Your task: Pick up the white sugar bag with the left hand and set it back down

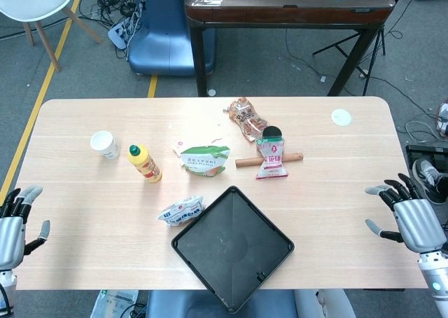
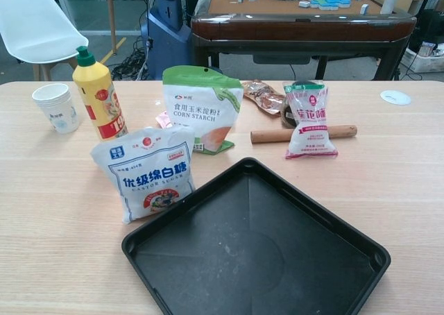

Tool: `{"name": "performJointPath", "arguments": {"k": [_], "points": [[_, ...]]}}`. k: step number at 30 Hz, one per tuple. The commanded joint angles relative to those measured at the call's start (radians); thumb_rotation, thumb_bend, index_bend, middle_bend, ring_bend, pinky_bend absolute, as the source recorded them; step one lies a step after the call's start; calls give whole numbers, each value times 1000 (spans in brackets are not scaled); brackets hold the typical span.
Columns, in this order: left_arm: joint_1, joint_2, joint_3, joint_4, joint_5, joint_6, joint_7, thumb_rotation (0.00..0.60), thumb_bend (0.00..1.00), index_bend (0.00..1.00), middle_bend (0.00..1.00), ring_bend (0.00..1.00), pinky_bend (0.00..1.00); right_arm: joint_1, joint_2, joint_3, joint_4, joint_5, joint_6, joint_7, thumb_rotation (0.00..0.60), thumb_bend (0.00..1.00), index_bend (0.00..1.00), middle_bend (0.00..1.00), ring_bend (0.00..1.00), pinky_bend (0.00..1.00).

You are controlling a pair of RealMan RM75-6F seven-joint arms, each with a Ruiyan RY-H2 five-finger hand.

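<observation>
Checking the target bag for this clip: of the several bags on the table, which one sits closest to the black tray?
The white sugar bag with blue lettering. It stands right at the black tray's left edge, while the green-topped corn starch bag and the pink bag stand farther back.

Overhead head view, low chest view.
</observation>
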Motion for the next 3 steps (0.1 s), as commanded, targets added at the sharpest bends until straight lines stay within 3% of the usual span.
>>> {"name": "performJointPath", "arguments": {"k": [1,3], "points": [[18,-17,10,6,14,3,6,600,379,169,162,98,238,-4,-1,-1,-1,8,4,-4,600,234,312,341,188,60],[23,-17,11,1,10,-7,15,600,379,169,163,98,238,-7,-1,-1,-3,14,7,-8,600,234,312,341,188,60]]}}
